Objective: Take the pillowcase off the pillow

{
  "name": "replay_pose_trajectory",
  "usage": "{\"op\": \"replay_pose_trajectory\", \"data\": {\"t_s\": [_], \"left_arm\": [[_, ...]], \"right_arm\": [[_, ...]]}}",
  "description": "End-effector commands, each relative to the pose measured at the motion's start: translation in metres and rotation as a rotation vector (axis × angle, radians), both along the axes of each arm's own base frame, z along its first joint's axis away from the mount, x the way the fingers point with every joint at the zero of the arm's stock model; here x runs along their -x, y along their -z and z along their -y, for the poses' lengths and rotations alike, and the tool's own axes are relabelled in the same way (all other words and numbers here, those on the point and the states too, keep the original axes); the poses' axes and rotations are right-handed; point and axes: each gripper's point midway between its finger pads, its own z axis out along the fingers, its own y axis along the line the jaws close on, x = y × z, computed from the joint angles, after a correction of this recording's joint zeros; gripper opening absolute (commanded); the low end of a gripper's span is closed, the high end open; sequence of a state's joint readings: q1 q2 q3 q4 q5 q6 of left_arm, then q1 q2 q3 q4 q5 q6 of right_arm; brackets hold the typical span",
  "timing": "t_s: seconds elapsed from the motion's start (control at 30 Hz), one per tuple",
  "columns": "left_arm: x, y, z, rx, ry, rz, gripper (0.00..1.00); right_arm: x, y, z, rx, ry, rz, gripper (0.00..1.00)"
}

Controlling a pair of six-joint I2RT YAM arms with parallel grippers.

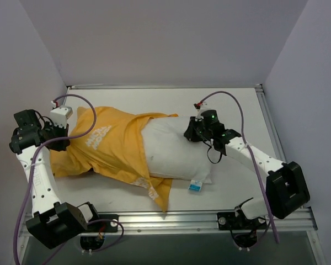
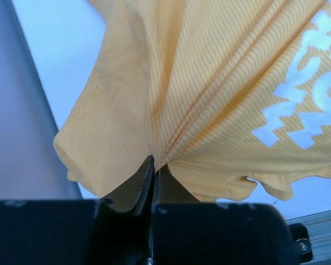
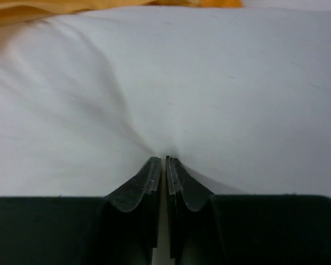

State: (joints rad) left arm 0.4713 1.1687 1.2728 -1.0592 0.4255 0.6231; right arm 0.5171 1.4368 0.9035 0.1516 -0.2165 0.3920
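One pillowcase (image 1: 115, 148), one pillow (image 1: 176, 153)

The top camera looks down from above the near edge on the whole table (image 1: 154, 102). The wrist cameras sit very near: the left faces the pillowcase (image 2: 209, 83), the right faces the pillow (image 3: 209, 83). Both are visible from the top too.

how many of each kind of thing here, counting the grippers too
pillowcase, orange-yellow: 1
pillow, white: 1
tag, blue-and-white, at the pillow's near edge: 1
grippers: 2 (left gripper shut on the pillowcase, right gripper shut on the pillow)
total: 5
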Motion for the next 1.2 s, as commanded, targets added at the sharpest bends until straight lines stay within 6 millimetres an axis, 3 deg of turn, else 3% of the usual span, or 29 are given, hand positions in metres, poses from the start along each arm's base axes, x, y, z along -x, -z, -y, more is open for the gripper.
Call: {"op": "replay_pose_trajectory", "data": {"t_s": [0.0, 0.07, 0.17, 0.23, 0.33, 0.4, 0.43, 0.5, 0.53, 0.57, 0.6, 0.63, 0.67, 0.7, 0.73, 0.77, 0.8, 0.83, 0.87, 0.9, 0.93, 1.0, 1.03, 1.07, 1.1, 1.13, 1.17], "left_arm": [[-0.017, -0.063, -0.078, -0.324, -0.199, 0.181, 0.02], [-0.015, -0.062, -0.087, -0.352, -0.219, 0.170, 0.02], [-0.013, -0.062, -0.076, -0.332, -0.166, 0.173, 0.02], [-0.015, -0.067, -0.049, -0.273, -0.072, 0.212, 0.02], [-0.014, -0.062, -0.027, -0.240, -0.030, 0.221, 0.02], [-0.017, -0.058, -0.016, -0.226, -0.012, 0.219, 0.02], [-0.017, -0.057, -0.015, -0.221, -0.013, 0.215, 0.02], [-0.018, -0.055, -0.012, -0.208, -0.016, 0.207, 0.02], [-0.018, -0.056, -0.011, -0.204, -0.016, 0.206, 0.02], [-0.018, -0.056, -0.011, -0.201, -0.017, 0.208, 0.02], [-0.018, -0.057, -0.010, -0.201, -0.018, 0.209, 0.02], [-0.017, -0.056, -0.011, -0.201, -0.019, 0.207, 0.02], [-0.017, -0.057, -0.010, -0.201, -0.018, 0.209, 0.02], [-0.016, -0.057, -0.010, -0.202, -0.017, 0.207, 0.02], [-0.017, -0.056, -0.009, -0.200, -0.014, 0.205, 0.02], [-0.017, -0.056, -0.009, -0.199, -0.014, 0.203, 0.02], [-0.017, -0.057, -0.009, -0.201, -0.016, 0.205, 0.02], [-0.017, -0.057, -0.009, -0.200, -0.017, 0.204, 0.02], [-0.017, -0.059, -0.009, -0.199, -0.020, 0.207, 0.02], [-0.018, -0.060, -0.009, -0.198, -0.020, 0.210, 0.02], [-0.018, -0.062, -0.009, -0.197, -0.026, 0.212, 0.02], [-0.019, -0.066, -0.009, -0.196, -0.031, 0.220, 0.02], [-0.019, -0.066, -0.008, -0.193, -0.036, 0.219, 0.02], [-0.020, -0.068, -0.009, -0.194, -0.039, 0.222, 0.02], [-0.020, -0.070, -0.009, -0.196, -0.042, 0.222, 0.02], [-0.019, -0.070, -0.010, -0.199, -0.046, 0.222, 0.02], [-0.019, -0.070, -0.009, -0.198, -0.046, 0.221, 0.02]], "right_arm": [[0.021, 0.050, 0.131, 0.379, 0.266, -0.196, 0.00], [0.013, 0.036, 0.167, 0.385, 0.333, -0.183, 0.00], [0.007, 0.020, 0.193, 0.410, 0.359, -0.195, 0.00], [0.003, 0.000, 0.174, 0.355, 0.307, -0.146, 0.00], [0.005, -0.033, 0.146, 0.314, 0.257, -0.051, 0.00], [0.017, -0.046, 0.117, 0.274, 0.211, -0.026, 0.00], [0.022, -0.046, 0.105, 0.223, 0.183, -0.039, 0.07], [0.035, -0.047, 0.088, 0.094, 0.181, -0.081, 0.31], [0.055, -0.029, 0.073, 0.018, 0.106, -0.153, 0.55], [0.058, -0.031, 0.061, -0.055, 0.077, -0.147, 0.70], [0.069, -0.037, 0.051, -0.127, 0.048, -0.146, 0.92], [0.079, -0.040, 0.039, -0.211, 0.037, -0.176, 0.99], [0.085, -0.038, 0.031, -0.241, 0.026, -0.165, 1.00], [0.105, -0.044, 0.010, -0.236, -0.031, -0.147, 1.00], [0.115, -0.059, 0.004, -0.225, -0.043, -0.082, 1.00], [0.111, -0.069, 0.006, -0.165, 0.018, 0.005, 1.00], [0.121, -0.084, 0.002, -0.145, 0.005, 0.075, 1.00], [0.148, -0.091, -0.017, -0.111, -0.080, 0.122, 1.00], [0.144, -0.100, -0.006, -0.018, -0.031, 0.217, 1.00], [0.149, -0.101, -0.010, 0.044, -0.053, 0.252, 1.00], [0.171, -0.099, -0.023, 0.109, -0.143, 0.283, 1.00], [0.172, -0.103, -0.040, 0.301, -0.193, 0.400, 1.00], [0.193, -0.098, -0.055, 0.400, -0.294, 0.456, 1.00], [0.197, -0.079, -0.066, 0.602, -0.380, 0.535, 1.00], [0.191, -0.095, -0.066, 0.715, -0.318, 0.648, 1.00], [0.205, -0.093, -0.075, 0.794, -0.365, 0.727, 1.00], [0.203, -0.083, -0.080, 0.961, -0.442, 0.802, 1.00]]}}
